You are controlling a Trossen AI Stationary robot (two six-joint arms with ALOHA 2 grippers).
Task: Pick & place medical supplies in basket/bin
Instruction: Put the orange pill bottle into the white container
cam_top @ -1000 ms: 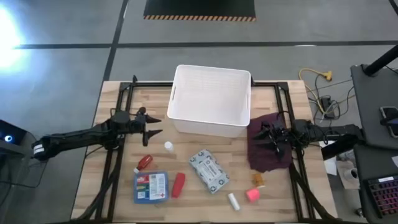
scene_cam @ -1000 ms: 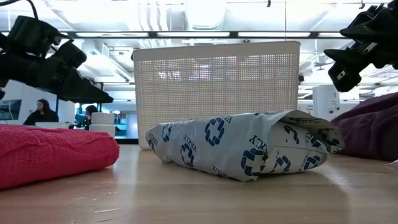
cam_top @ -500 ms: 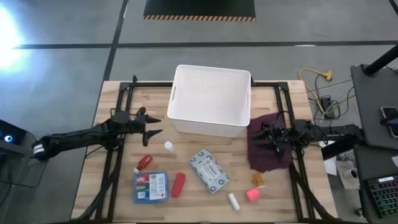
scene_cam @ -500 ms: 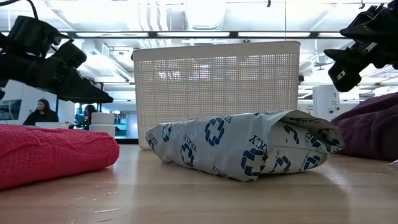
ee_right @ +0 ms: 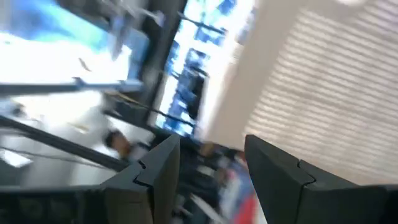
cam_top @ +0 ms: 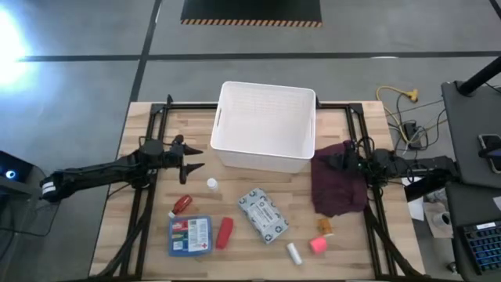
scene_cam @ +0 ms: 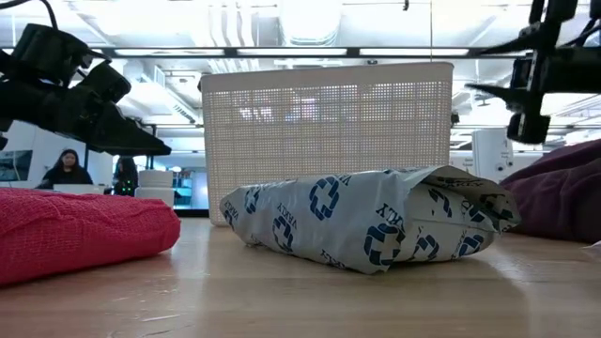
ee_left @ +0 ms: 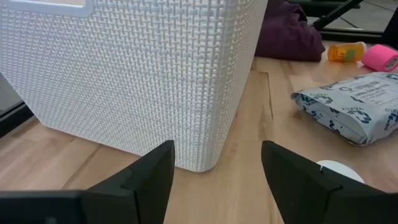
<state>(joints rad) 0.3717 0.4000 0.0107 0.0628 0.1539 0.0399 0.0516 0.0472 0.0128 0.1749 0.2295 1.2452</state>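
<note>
Since a moment ago my right hand (cam_top: 338, 159) has swung up and turned over the maroon cloth (cam_top: 337, 188), fingers parted and holding nothing. My left hand (cam_top: 190, 157) waits released, the white basket (cam_top: 266, 125) just ahead of it and blocking the way straight across. Nearer me than both hands lie the patterned packet (cam_top: 263, 215), red roll (cam_top: 225, 232), blue first-aid box (cam_top: 190, 235), pink roll (cam_top: 317, 245) and orange bottle (cam_top: 324, 227) on the wooden table (cam_top: 141, 235). Behind is a bright room.

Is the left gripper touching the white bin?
Apart. The high view shows bare table between the left gripper and the white bin; the left wrist view shows its open fingers short of the bin wall.
</note>
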